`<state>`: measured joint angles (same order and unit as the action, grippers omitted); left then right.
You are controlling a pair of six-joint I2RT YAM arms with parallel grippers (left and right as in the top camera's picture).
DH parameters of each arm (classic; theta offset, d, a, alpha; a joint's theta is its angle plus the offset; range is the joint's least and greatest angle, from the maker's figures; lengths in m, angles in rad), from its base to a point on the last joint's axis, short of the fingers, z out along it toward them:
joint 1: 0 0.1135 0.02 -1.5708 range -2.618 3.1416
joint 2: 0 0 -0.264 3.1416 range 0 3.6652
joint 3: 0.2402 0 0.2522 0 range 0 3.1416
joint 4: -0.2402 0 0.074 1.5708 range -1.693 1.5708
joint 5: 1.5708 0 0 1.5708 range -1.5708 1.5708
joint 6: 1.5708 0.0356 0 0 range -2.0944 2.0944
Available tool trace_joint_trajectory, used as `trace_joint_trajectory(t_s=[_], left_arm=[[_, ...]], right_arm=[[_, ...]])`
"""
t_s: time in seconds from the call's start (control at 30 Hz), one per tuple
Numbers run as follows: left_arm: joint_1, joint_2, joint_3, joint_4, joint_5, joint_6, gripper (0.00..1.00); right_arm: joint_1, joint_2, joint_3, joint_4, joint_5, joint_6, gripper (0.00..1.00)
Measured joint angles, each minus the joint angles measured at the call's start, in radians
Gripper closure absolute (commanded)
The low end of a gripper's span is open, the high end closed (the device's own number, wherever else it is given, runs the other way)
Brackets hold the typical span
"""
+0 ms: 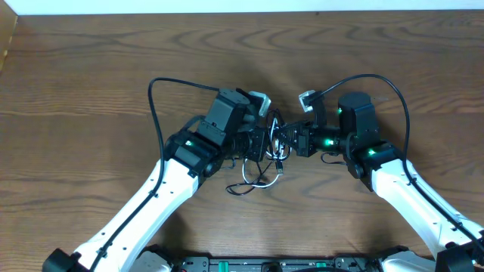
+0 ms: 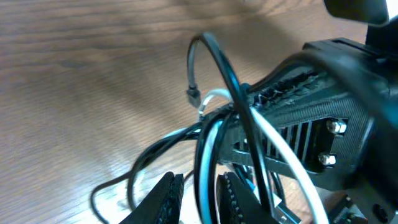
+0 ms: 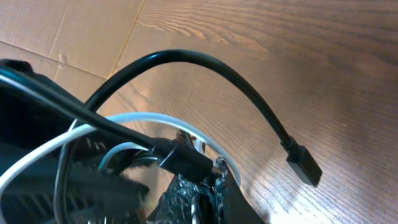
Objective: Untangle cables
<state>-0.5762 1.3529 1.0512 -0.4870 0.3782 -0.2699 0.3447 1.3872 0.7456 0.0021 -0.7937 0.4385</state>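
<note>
The black and white cables hang as one tangle [image 1: 259, 175] between my two grippers over the table's middle. In the left wrist view a black cable [image 2: 214, 53] arches up to a small plug [image 2: 193, 94], and a white cable [image 2: 287, 163] crosses it. My left gripper [image 2: 199, 182] stands narrowly open; a black and a white strand run between its fingers, with a gap on the left side. My right gripper [image 3: 199, 190] is shut on the cables at a black plug body [image 3: 185, 160]. A black cable [image 3: 186, 59] curves from there to a free plug [image 3: 305, 165].
Each arm's own thick black wire loops outward, on the left [image 1: 153, 106] and on the right [image 1: 395, 87]. The wooden table [image 1: 91, 68] ends at a pale far edge [image 1: 242, 9]. Flat cardboard [image 3: 56, 37] lies beyond the table in the right wrist view.
</note>
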Motion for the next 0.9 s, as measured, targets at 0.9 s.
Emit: trace_joint_trajectory(t_s=[0.9], left_arm=[[0.115, -0.087, 0.000, 0.040, 0.207, -0.007, 0.93]], right_arm=[[0.000, 0.000, 0.005, -0.168, 0.227, 0.002, 0.72]])
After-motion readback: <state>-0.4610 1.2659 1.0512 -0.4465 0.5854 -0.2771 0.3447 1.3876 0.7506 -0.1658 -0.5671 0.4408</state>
